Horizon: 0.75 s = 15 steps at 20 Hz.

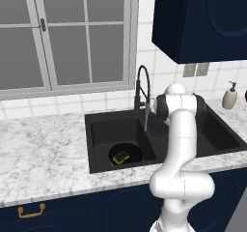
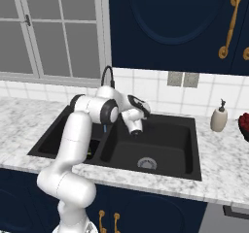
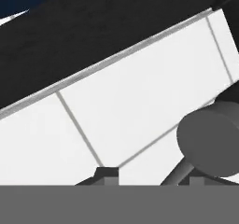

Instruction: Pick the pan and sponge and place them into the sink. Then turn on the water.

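The black pan (image 1: 131, 150) lies in the left basin of the black sink (image 1: 110, 128), its handle hidden from me. On the pan rests the yellow and green sponge (image 1: 120, 156). A thin blue stream of water (image 1: 146, 122) falls from the arched black faucet (image 1: 141, 88). My hand (image 2: 133, 118) hangs over the sink's (image 2: 163, 142) middle, close to the faucet (image 2: 108, 74). In the hand view my gripper (image 3: 149, 178) faces the white wall tiles, open with nothing between the tips. A round grey faucet part (image 3: 210, 143) sits just to its right.
A soap dispenser (image 1: 230, 96) stands on the marble counter (image 1: 43, 149) right of the sink. A dark blue wall cabinet (image 1: 202, 18) hangs above the right basin. Behind the faucet is a window (image 1: 67, 37). Something red (image 2: 244, 125) sits at the far right.
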### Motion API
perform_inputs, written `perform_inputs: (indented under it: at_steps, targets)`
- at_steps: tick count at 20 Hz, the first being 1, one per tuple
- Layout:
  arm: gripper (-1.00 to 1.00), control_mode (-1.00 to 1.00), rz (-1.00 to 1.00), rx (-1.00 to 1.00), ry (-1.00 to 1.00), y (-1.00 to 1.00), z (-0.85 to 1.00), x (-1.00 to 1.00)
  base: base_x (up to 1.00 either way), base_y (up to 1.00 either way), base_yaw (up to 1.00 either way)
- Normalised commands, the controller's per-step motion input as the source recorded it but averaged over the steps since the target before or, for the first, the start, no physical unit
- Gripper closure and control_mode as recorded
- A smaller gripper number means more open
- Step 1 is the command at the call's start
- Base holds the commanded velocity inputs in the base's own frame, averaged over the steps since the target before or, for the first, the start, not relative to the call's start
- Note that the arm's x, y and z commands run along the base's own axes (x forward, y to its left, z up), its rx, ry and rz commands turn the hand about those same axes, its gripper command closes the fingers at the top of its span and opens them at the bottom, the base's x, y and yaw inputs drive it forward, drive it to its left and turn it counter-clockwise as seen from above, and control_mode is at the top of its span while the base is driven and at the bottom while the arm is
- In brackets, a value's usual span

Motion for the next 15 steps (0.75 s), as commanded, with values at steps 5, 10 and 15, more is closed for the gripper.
perform_inputs:
  at_steps: [5, 10, 15]
  targets:
    - [1.00, -1.00, -0.01, 0.32, 0.24, -1.00, 0.10, 0.28, 0.00, 0.00, 0.00]
    - [1.00, -1.00, 0.00, 0.41, 0.08, -1.00, 0.41, -0.05, 0.00, 0.00, 0.00]
    - [1.00, -1.00, 0.00, 0.48, -0.04, -1.00, 0.59, -0.63, 0.00, 0.00, 0.00]
